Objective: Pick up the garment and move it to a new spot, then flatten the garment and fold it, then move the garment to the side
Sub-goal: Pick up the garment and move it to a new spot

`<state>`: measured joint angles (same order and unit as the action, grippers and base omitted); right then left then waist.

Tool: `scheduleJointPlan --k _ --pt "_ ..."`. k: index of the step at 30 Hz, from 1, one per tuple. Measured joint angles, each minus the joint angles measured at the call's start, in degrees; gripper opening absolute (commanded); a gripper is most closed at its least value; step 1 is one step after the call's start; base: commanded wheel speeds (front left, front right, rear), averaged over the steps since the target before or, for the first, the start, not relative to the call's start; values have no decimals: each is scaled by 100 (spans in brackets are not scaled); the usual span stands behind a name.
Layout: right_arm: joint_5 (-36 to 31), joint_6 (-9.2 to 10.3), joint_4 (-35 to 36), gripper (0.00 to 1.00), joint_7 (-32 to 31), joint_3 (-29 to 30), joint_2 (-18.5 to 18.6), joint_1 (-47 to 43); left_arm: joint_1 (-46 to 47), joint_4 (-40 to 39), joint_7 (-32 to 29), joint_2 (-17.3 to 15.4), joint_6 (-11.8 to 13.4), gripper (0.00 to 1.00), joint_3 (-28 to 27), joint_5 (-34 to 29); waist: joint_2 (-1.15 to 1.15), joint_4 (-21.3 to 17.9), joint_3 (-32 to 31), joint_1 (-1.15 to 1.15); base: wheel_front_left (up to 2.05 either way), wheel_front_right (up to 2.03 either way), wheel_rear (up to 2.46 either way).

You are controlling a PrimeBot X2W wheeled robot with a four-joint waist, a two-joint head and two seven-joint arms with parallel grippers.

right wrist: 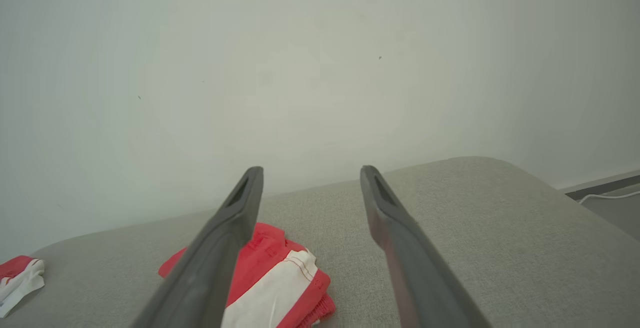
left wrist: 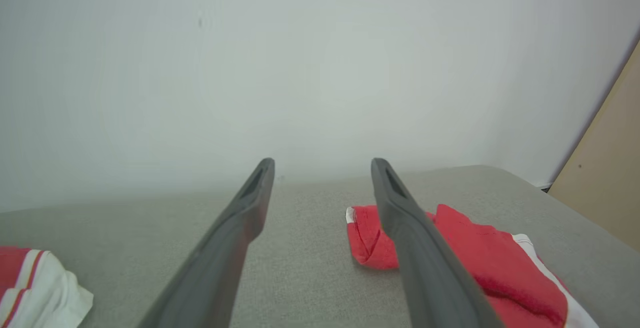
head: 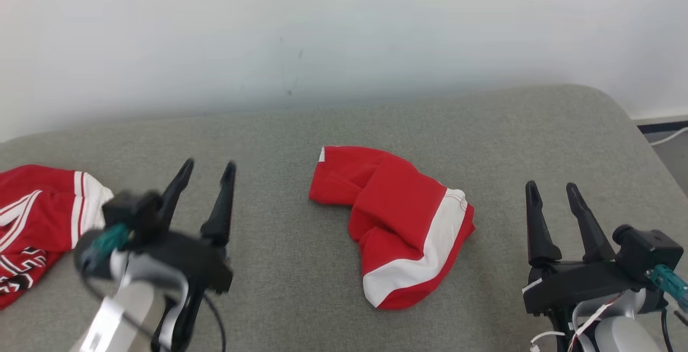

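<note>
A crumpled red garment with a white band [head: 400, 223] lies in the middle of the grey padded surface [head: 301, 126]. It appears at the lower right of the left wrist view as the red garment [left wrist: 475, 263], and at the lower left of the right wrist view as the same garment [right wrist: 285, 278]. My left gripper [head: 207, 172] hovers open to the garment's left, nothing between its fingers [left wrist: 250, 203]. My right gripper [head: 553, 191] stands open to the garment's right, also empty, its fingers [right wrist: 380, 208] pointing toward the wall.
A second red and white garment [head: 37, 217] with lettering lies at the surface's left edge. A pale wall [head: 344, 29] rises behind the surface. The surface's rounded right corner drops to a floor with a white cable [head: 669, 137]. A tan panel [left wrist: 605, 168] stands at far right.
</note>
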<state>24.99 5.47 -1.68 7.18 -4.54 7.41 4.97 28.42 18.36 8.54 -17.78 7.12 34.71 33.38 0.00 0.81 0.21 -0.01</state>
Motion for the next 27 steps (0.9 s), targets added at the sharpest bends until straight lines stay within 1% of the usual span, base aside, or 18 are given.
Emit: scheduleJointPlan --k 2,5,7,10,13,18,27 --pt "4 -1 -48 100 65 -1 -29 -41 -474 -218 232 -97 2 100 -226 -20 0 49 -60 0 0 0 0" --pt "5 0 -71 100 207 44 -71 -69 -1171 -276 520 -14 0 100 -858 -162 0 124 -124 0 0 0 0" --pt "5 0 -115 100 287 35 -79 -88 -1625 -352 553 87 0 100 -1244 -267 0 172 -151 0 0 0 0" --pt "4 0 -155 100 352 45 -94 -119 -2228 -454 561 357 1 100 -1733 -401 0 217 -161 0 0 0 0" --pt "3 -1 -214 100 398 34 -93 -150 -2540 -631 560 501 0 100 -1794 -532 0 243 -114 0 0 0 0" --pt "24 -26 -385 100 452 63 -131 -141 -2766 -983 561 500 1 100 -1853 -764 0 243 -25 0 0 0 0" --pt "64 -76 -606 100 516 27 -183 -87 -2831 -1507 563 605 1 100 -2067 -1098 0 281 67 1 0 0 0"
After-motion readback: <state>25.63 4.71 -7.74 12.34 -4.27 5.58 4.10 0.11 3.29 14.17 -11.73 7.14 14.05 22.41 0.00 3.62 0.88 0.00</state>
